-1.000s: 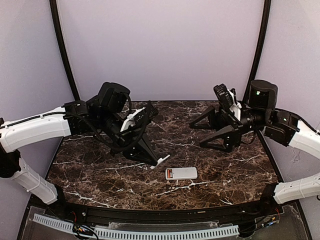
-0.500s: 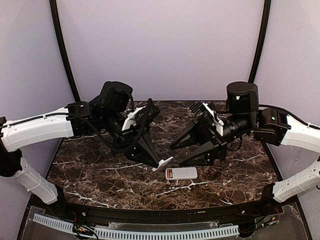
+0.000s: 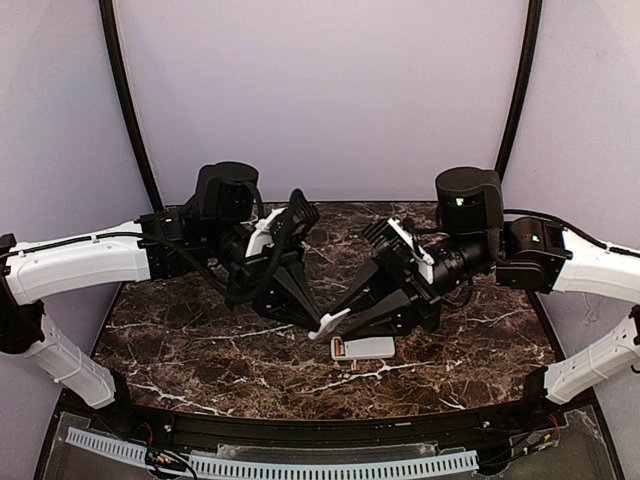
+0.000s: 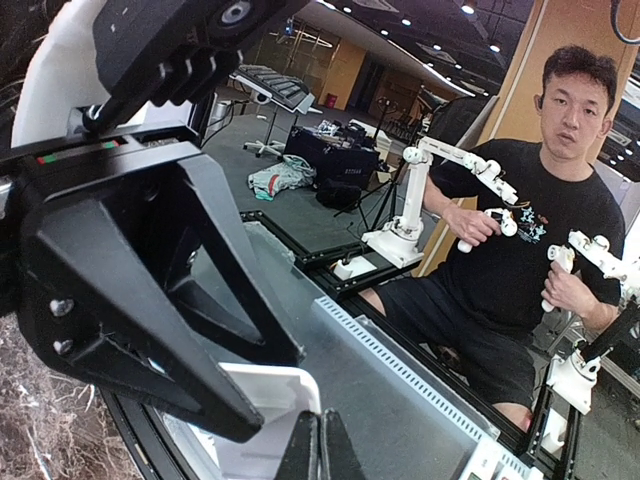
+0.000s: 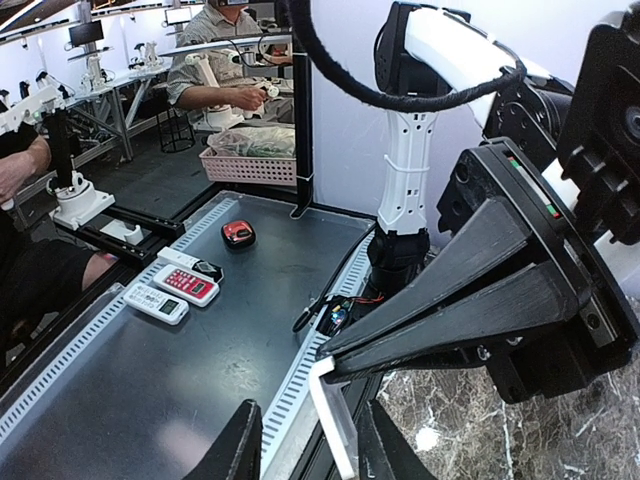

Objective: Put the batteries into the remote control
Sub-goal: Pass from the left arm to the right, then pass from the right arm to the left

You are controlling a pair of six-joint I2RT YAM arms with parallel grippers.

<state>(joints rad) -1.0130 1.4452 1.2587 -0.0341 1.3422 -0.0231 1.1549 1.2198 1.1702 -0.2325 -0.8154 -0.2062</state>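
The remote control lies flat on the marble, white back up, with an orange-red battery in its left end. Pale marble veins show just in front of it. High above the table, my left gripper is shut on a thin white cover plate. My right gripper has come in from the right. Its fingers stand open on either side of the plate, with gaps visible on both sides.
Both arms meet over the table's middle, fingers crossing close together. Past the slotted front rail, a dark bench holds other remotes and a red object. Black frame posts stand at the back corners.
My right arm has swung left and down to the held plate, and its jaws have narrowed around it. The left gripper has stayed almost in place, keeping hold of the plate.
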